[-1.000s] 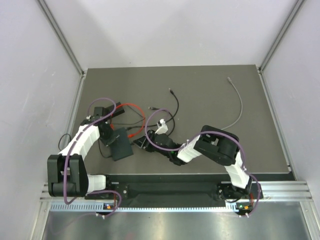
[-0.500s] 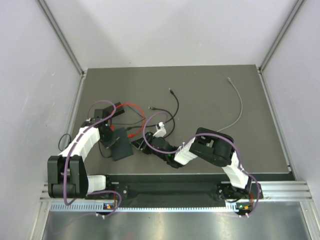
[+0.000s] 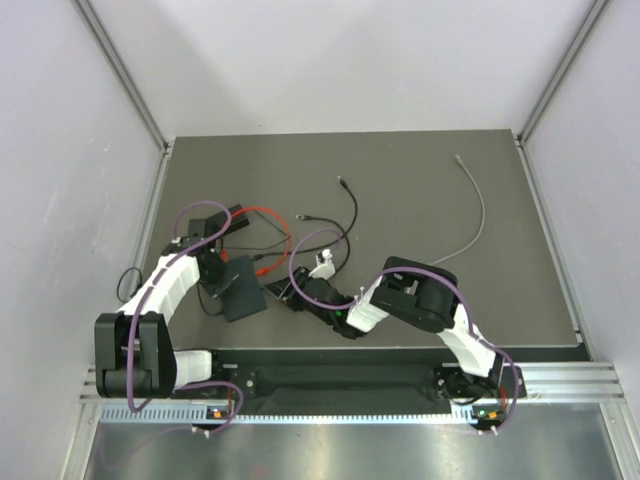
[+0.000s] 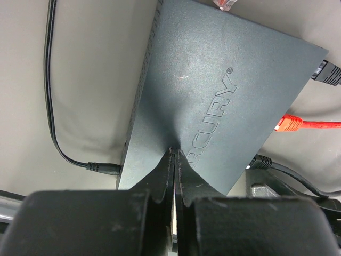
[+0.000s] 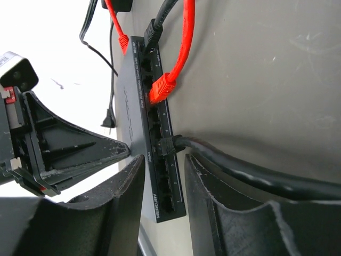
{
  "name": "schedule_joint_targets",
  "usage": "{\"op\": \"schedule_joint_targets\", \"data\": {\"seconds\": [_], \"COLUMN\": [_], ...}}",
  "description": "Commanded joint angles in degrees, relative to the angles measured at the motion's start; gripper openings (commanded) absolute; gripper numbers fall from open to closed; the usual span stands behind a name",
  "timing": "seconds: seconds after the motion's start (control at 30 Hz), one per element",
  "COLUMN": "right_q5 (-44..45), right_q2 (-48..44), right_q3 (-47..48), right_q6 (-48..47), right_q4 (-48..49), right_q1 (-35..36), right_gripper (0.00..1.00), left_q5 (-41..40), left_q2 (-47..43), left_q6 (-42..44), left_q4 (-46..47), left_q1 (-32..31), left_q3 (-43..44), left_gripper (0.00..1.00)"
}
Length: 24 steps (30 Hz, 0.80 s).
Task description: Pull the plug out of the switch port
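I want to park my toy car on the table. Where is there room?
The far strip of the table, behind all the cable ends, is bare. So is the right side, between the grey cable and the table edge. The near left is crowded: switch, red cable, black cables, left gripper, right gripper.

A dark grey table (image 3: 400,170) carries a flat black switch (image 3: 243,291) at about 8 o'clock, lying flat. A red cable (image 3: 272,216) loops over the surface at 9 o'clock and reaches the switch's socket edge. A black cable (image 3: 352,205) curls near the centre, toward 12. A grey cable (image 3: 480,215) curves alone at 2 o'clock, well apart from the rest.
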Motion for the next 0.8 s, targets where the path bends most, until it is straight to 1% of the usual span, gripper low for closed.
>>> {"op": "schedule_joint_targets", "data": {"seconds": [0.0, 0.5, 0.63, 0.77], "right_q5": [0.6, 1.1, 1.9, 2.7], "right_q2": [1.9, 5.1, 6.0, 7.0], "right_q3": [2.1, 5.1, 5.5, 5.6], "right_q6": [1.6, 5.3, 8.2, 10.1], "right_q4": [3.0, 1.6, 1.2, 1.6], "right_q1": [1.0, 1.3, 1.4, 1.4], "right_gripper": [0.36, 0.34, 0.30, 0.29], "left_q5": [-1.3, -1.6, -1.2, -1.1], "left_q2": [-1.5, -1.9, -1.9, -2.0], "left_q6": [-0.4, -1.0, -0.9, -0.9], "left_q4": [-0.4, -0.8, -0.8, -0.9], "left_q1": [0.3, 0.3, 0.3, 0.3], "left_q3": [-0.4, -0.7, -0.6, -0.7], "left_gripper": [0.00, 0.00, 0.00, 0.00]}}
